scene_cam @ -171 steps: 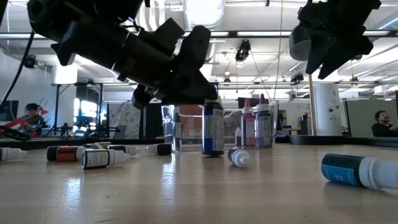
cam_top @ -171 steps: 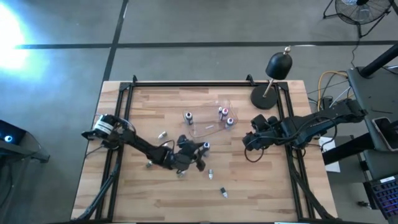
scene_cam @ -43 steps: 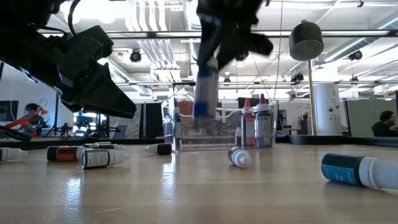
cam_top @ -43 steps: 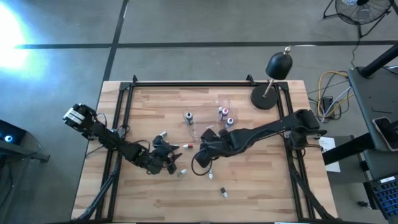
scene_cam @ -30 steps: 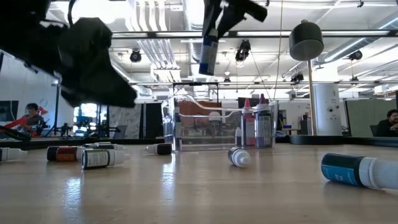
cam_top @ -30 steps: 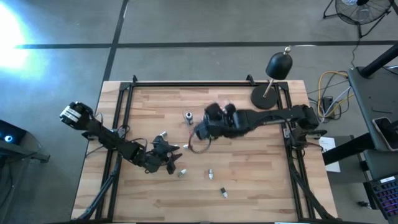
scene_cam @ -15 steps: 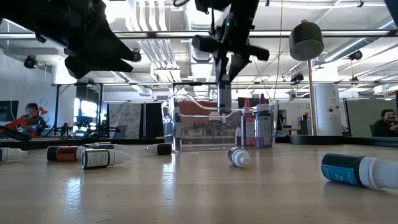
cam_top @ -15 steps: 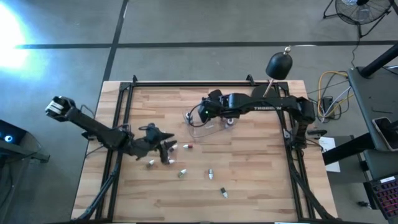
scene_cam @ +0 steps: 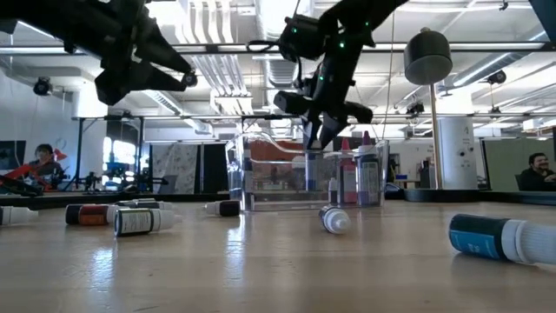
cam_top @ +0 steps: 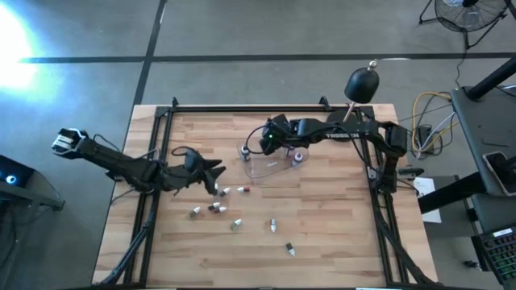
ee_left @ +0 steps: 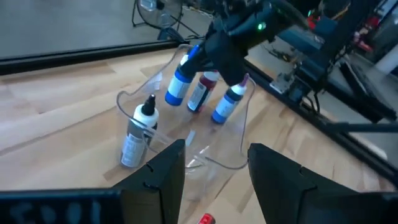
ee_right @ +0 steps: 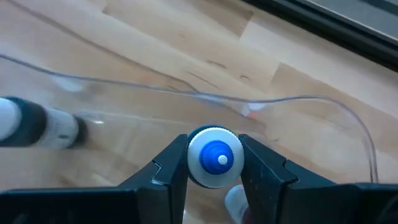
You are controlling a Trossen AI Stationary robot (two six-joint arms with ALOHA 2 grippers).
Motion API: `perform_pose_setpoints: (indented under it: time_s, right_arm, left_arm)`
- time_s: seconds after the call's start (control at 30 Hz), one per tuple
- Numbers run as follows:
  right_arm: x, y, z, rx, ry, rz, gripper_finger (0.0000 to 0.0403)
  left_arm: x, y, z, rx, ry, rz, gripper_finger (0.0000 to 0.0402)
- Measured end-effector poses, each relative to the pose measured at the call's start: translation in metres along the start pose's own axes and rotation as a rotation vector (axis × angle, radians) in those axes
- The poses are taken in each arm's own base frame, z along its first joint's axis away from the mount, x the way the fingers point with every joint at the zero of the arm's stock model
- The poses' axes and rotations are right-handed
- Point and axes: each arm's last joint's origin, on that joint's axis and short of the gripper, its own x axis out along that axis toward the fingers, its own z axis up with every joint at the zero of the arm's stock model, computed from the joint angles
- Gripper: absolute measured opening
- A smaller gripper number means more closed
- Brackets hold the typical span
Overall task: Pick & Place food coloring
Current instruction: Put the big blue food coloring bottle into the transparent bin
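My right gripper (cam_top: 269, 146) is shut on a food coloring bottle (ee_left: 180, 84) with a blue label and a white cap, held over the clear plastic tub (cam_top: 274, 167) at the table's far middle. Three more bottles (ee_left: 200, 93) (ee_left: 226, 104) stand upright in the tub. The black-tipped one (ee_left: 137, 133) stands by the tub's left side. Several bottles (cam_top: 216, 208) lie on their sides on the wood in front of the tub. My left gripper (cam_top: 213, 174) hangs open and empty to the left of them. My right gripper pinches the bottle's cap end (ee_right: 213, 155) between its two fingers (ee_right: 173, 167), one on each side. The fingers come from above, slanting down. The bottle hangs below them, slightly tilted, its lower end (scene_cam: 310, 178) within the tub's walls; whether it touches the floor I cannot tell.
A black desk lamp (cam_top: 360, 84) stands at the far right corner. Black rails (cam_top: 157, 153) run along the table's edges. In the low view bottles lie at the left (scene_cam: 143, 222), middle (scene_cam: 334, 219) and right (scene_cam: 499, 237). People sit in the room behind.
My right gripper has carried the blue-labelled bottle toward the table's far edge and down, from high above the table into the tub. My left gripper, now open, has risen and drawn back toward the left and far side, away from the lying bottles.
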Motion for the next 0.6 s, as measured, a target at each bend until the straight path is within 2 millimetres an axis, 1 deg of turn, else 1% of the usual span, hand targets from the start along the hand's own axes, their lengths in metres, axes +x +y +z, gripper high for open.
perform_pose_setpoints:
  time_s: [0.13,0.23,0.47,0.6]
  right_arm:
    - [0.011,-0.006,-0.003,-0.011,-0.001,0.001,0.0114]
    - [0.016,-0.008,-0.006,-0.035,0.002,0.017,0.0130]
    - [0.019,-0.009,-0.009,-0.066,-0.003,0.021,0.0185]
    - [0.016,-0.007,-0.004,-0.099,-0.019,0.031,0.0207]
  left_arm:
    - [0.001,0.004,0.006,-0.028,-0.018,0.008,0.0149]
    - [0.002,0.006,0.009,-0.033,-0.032,0.022,0.0149]
    - [0.005,0.012,0.010,-0.016,-0.012,0.050,0.0149]
    - [0.006,0.016,0.007,0.011,0.044,0.057,0.0149]
